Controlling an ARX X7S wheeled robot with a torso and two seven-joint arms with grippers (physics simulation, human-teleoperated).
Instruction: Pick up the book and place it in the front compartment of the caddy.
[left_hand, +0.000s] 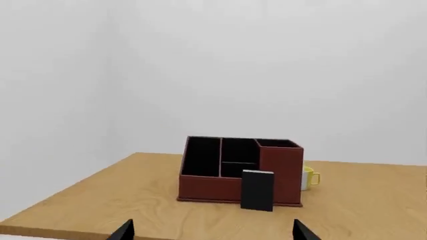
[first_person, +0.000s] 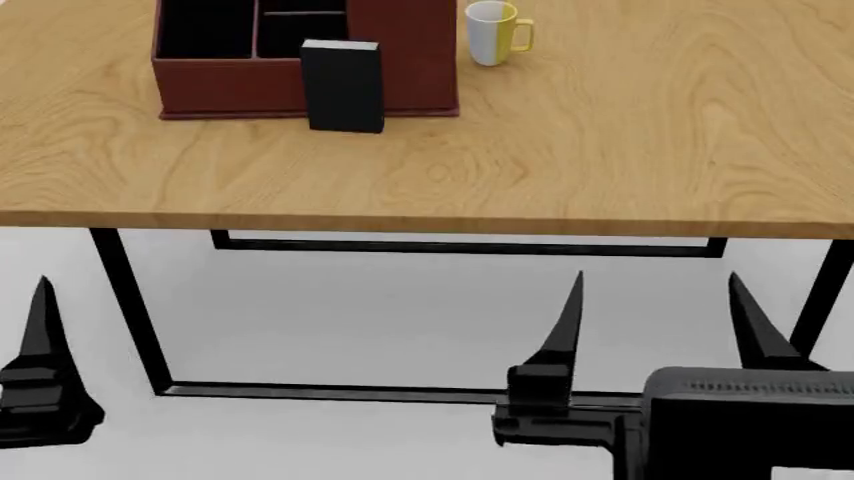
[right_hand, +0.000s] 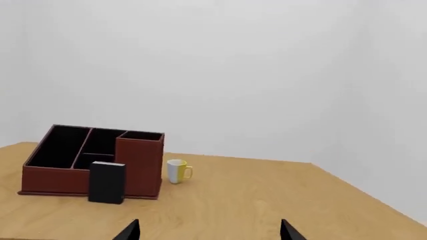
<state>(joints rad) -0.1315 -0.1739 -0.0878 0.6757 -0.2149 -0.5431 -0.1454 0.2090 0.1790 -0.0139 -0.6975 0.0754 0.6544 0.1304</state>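
Observation:
The black book (first_person: 344, 86) stands upright on the wooden table (first_person: 601, 150), against the front wall of the reddish-brown caddy (first_person: 227, 88). It also shows in the left wrist view (left_hand: 257, 190) and the right wrist view (right_hand: 107, 182), in front of the caddy (left_hand: 207, 187) (right_hand: 53, 182). My right gripper (first_person: 657, 320) is open and empty, low in front of the table edge. My left gripper shows one finger (first_person: 44, 330) in the head view; its tips stand wide apart in the left wrist view (left_hand: 212, 231). The right gripper's tips (right_hand: 210, 230) are also wide apart.
A white-and-yellow mug (first_person: 494, 32) stands right of the caddy, also seen in the wrist views (left_hand: 310, 178) (right_hand: 177, 171). The table has black metal legs (first_person: 127, 300) and a floor frame. White walls lie behind.

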